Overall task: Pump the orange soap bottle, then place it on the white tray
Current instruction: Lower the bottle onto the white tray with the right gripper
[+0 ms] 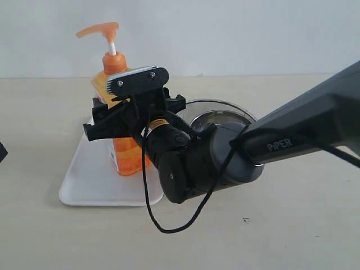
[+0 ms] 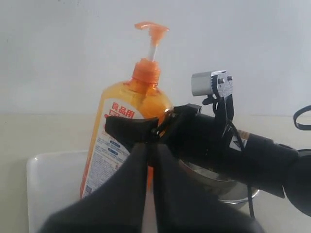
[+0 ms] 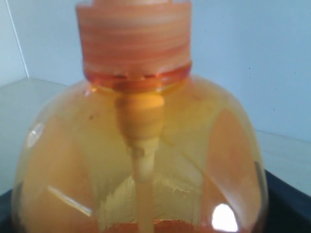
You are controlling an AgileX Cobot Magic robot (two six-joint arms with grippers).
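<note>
The orange soap bottle (image 1: 128, 156) stands up on the white tray (image 1: 90, 180), near the tray's middle. The right gripper (image 1: 121, 118) is clamped on the bottle's middle, one finger on each side, with the pump head sticking up above it. The left gripper (image 2: 151, 148) has its fingers pressed together and holds nothing. A round metal bowl (image 1: 222, 115) sits on the tabletop (image 1: 281, 225) just beside the tray

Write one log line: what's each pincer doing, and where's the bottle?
orange soap bottle: upright on white tray | right pincer: clamped around its upper body | left pincer: shut, empty
</note>
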